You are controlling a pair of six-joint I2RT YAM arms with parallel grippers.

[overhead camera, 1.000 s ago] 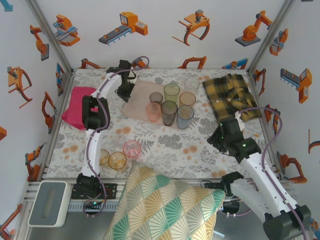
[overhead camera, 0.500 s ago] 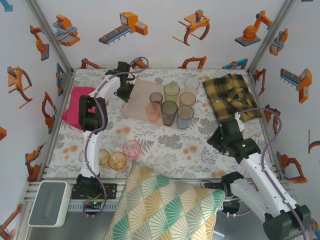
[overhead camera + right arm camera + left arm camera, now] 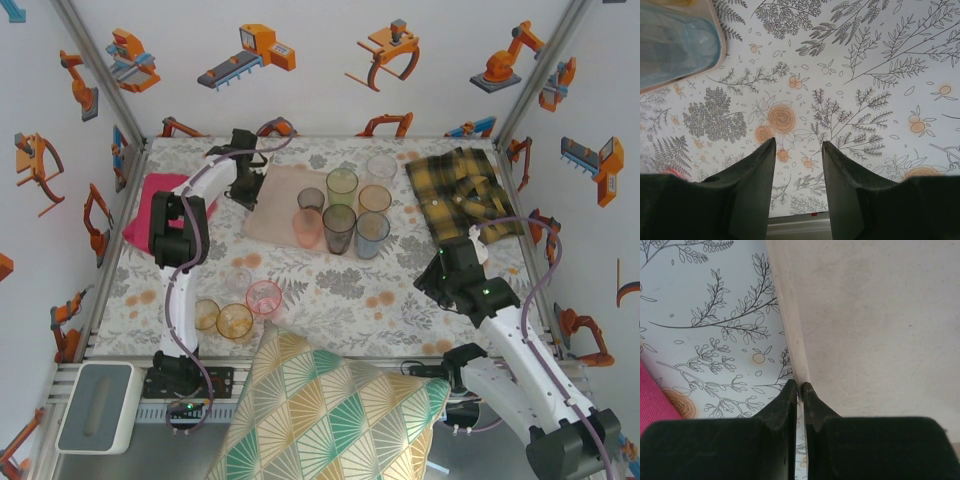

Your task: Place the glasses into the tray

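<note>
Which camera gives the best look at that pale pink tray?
Top external: the whole tray with glasses on it. Left wrist shows its edge pinched by the left gripper; right wrist shows one corner.

the tray [image 3: 272,208] lies at the far middle of the table [image 3: 340,290], a cluster of glasses [image 3: 339,228] standing on its right part. more glasses [image 3: 236,320] stand near-left on the table. one cloth [image 3: 140,215] lies left of the tray, another cloth [image 3: 460,188] right of it.

robot lab booth, robot-print walls [image 3: 320,100], alu frame posts [image 3: 100,75], floral tabletop [image 3: 340,290]
</note>
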